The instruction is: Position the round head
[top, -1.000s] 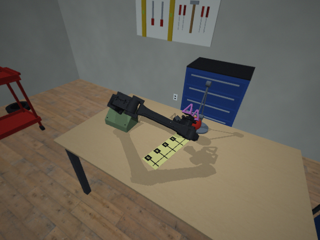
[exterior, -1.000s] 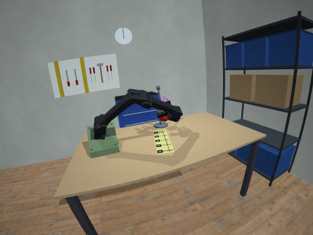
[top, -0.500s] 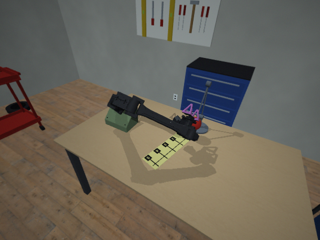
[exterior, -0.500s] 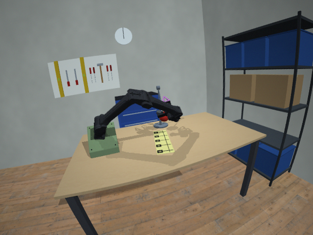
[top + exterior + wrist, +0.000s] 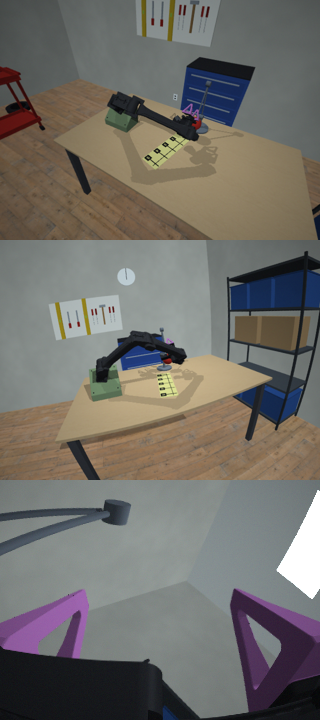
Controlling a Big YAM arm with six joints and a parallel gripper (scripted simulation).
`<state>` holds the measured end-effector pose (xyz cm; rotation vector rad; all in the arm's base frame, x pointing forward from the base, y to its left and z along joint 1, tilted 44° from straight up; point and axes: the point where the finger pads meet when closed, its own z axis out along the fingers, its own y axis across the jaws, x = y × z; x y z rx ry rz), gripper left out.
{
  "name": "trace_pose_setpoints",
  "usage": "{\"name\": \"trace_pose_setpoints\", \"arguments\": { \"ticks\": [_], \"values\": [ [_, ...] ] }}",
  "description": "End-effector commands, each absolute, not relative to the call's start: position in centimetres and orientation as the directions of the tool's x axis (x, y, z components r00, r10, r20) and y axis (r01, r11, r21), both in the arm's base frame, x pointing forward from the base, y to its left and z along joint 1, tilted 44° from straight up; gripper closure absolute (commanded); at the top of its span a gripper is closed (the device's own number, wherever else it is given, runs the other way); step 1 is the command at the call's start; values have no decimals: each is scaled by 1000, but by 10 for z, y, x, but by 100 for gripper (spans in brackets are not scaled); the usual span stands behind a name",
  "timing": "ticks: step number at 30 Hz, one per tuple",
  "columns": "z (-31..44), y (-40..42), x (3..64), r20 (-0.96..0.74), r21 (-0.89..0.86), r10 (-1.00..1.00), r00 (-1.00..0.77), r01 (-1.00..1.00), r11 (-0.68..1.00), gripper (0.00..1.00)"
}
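The lamp's grey foot point(image 5: 202, 128) point(image 5: 164, 368) stands on the bench. Its arms rise to a grey upper joint point(image 5: 208, 83) point(image 5: 161, 329) point(image 5: 117, 512). The red round head point(image 5: 197, 124) point(image 5: 167, 360) hangs low near the foot, off the bench, partly hidden by the robot's wrist. Which mark it is over, I cannot tell. The yellow strip point(image 5: 156, 157) point(image 5: 166, 391) runs away from the foot; the arm hides its foot end in the top view. My gripper point(image 5: 194, 107) point(image 5: 168, 339) point(image 5: 159, 597) is open and empty, its pink fingers pointing up beside the lamp arms, above the head.
The black robot arm reaches from its green base point(image 5: 121, 122) point(image 5: 107, 392) over the bench point(image 5: 245, 180) point(image 5: 219, 379), with its wrist close against or beside the lamp head. A blue drawer cabinet point(image 5: 214, 89) point(image 5: 136, 354) stands behind the bench. Shelving point(image 5: 263, 345) stands to the right.
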<state>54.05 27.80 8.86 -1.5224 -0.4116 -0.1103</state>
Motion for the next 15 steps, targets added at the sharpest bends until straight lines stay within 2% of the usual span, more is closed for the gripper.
{"name": "trace_pose_setpoints", "arguments": {
  "ticks": [1,15],
  "values": [
    [93,283,540,313,-950,173,934,312,36,0],
    [95,296,540,336,-942,188,923,330,62,0]
  ]
}}
